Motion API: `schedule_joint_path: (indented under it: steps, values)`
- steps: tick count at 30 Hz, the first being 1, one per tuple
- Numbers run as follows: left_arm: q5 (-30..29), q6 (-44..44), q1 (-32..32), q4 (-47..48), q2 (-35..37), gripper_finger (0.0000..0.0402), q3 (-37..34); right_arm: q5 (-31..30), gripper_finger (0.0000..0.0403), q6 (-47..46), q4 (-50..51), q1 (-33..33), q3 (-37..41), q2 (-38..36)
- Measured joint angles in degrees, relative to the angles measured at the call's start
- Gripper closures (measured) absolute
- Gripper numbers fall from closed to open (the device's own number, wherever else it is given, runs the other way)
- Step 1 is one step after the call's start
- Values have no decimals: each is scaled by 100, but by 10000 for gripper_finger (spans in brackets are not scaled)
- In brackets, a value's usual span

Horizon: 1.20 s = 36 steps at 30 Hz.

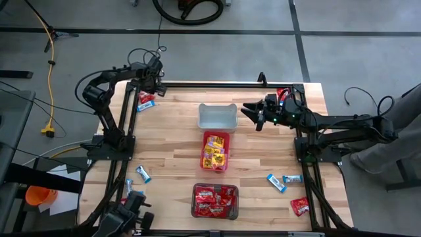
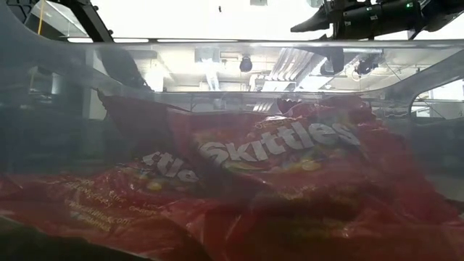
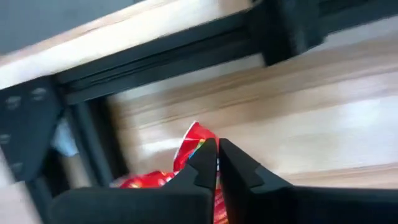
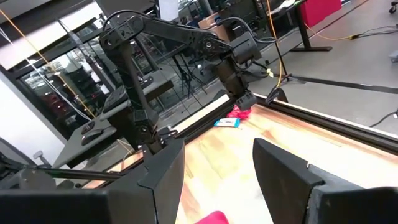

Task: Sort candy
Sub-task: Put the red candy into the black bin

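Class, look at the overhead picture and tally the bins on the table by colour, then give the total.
grey bin: 1
red bin: 1
dark bin: 1
Total: 3

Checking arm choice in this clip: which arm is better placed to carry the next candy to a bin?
Left. The left gripper is shut above a red candy packet at the table's far-left corner, while the right gripper hangs open and empty beside the grey bin.
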<state>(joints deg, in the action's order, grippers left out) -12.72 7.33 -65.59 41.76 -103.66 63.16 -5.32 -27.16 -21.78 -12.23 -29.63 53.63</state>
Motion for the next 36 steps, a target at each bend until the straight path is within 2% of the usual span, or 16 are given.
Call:
schedule_joint_path:
  steps: [4,9,12,16,19,22,26,28,33,36]
  values:
    - [808,295,-196,-33,18,399,279,-1,219,10,0,0,0,0]
    - [963,258,-156,309,237,399,883,-13,219,39,0,0,0,0]
    - [705,464,-20,442,458,398,862,-15,219,144,13,0,0,0]
    - [208,988,134,451,680,395,359,-17,219,306,15,0,0,0]
    - [120,1263,213,314,755,379,-182,-17,219,452,17,0,0,0]
    - [-193,1393,359,33,793,357,-247,-19,219,523,25,-1,1,0]
    - [-613,2390,376,-282,754,345,-254,-20,219,518,47,-17,0,0]
    - [-716,2960,326,-367,748,348,-247,-3,219,518,72,-17,2,0]
    - [-803,3495,348,-303,657,370,-247,97,219,566,305,-15,0,0]
    - [-421,4301,327,-176,473,393,-249,157,219,655,402,-17,0,0]
